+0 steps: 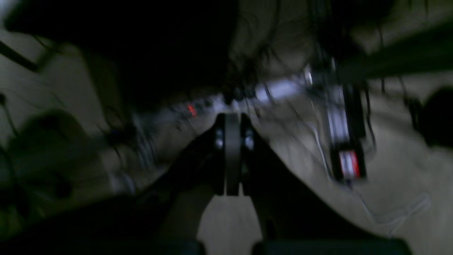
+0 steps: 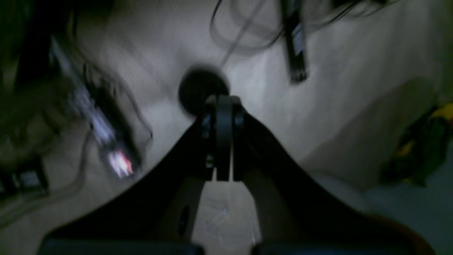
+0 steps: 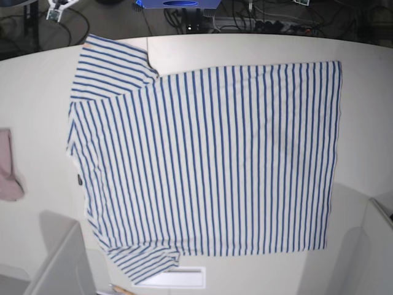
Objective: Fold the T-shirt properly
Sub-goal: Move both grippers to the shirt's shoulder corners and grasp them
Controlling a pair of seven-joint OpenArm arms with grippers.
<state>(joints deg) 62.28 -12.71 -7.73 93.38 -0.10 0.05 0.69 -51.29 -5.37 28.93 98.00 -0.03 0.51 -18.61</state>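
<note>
The T-shirt (image 3: 209, 160), white with thin blue stripes, lies spread flat across the table (image 3: 37, 92) in the base view. Its collar side faces left, with a small dark tag (image 3: 80, 180) near that edge. One sleeve (image 3: 110, 61) points to the far left and the other sleeve (image 3: 144, 261) to the near left. Only the tips of both grippers show at the top edge of the base view. My left gripper (image 1: 232, 120) is shut with nothing between its fingers, in a dark, blurred view of floor and cables. My right gripper (image 2: 223, 102) is likewise shut and empty. The shirt is out of both wrist views.
A small pink cloth (image 3: 7, 172) lies at the table's left edge. A white label (image 3: 178, 278) sits by the near edge. Grey shapes rise at the near left (image 3: 61, 264) and near right (image 3: 362, 246) corners. Cables and power strips (image 3: 270, 24) lie beyond the far edge.
</note>
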